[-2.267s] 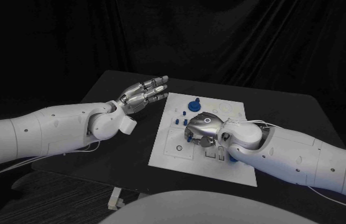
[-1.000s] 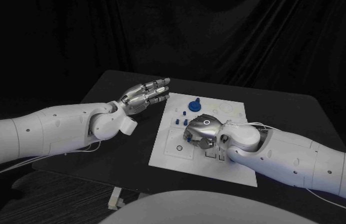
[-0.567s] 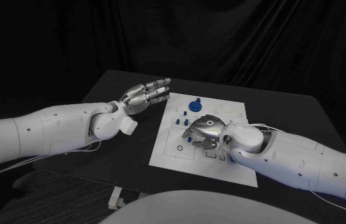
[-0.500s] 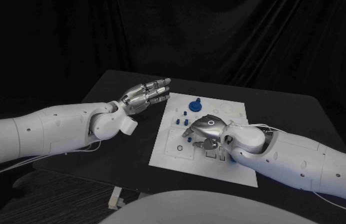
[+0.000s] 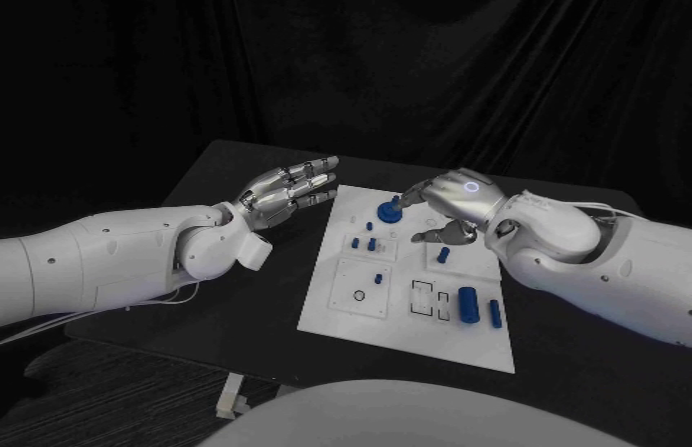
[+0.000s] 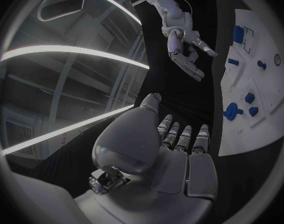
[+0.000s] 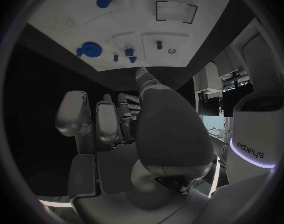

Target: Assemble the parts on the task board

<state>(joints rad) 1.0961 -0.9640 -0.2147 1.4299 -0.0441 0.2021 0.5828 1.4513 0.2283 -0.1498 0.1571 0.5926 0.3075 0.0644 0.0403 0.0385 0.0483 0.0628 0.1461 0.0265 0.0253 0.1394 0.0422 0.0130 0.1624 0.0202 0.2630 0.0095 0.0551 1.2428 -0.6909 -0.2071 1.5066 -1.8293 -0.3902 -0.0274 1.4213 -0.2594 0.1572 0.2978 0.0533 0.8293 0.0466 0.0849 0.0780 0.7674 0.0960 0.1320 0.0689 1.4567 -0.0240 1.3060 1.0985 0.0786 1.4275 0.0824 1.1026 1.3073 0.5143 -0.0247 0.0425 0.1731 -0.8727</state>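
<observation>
Your right hand (image 5: 450, 205) hangs over the far part of the task board (image 5: 335, 312) with nothing in its fingers, and just beside its fingertips the round blue part (image 5: 389, 208) stands up as the nearest obstacle. Toward the robot from that hand, small blue pegs (image 5: 372, 244) and two blue blocks (image 5: 469, 303) dot the board. Your left hand (image 5: 287, 189) is spread flat just off the board's edge, above bare black table (image 5: 245, 297).
</observation>
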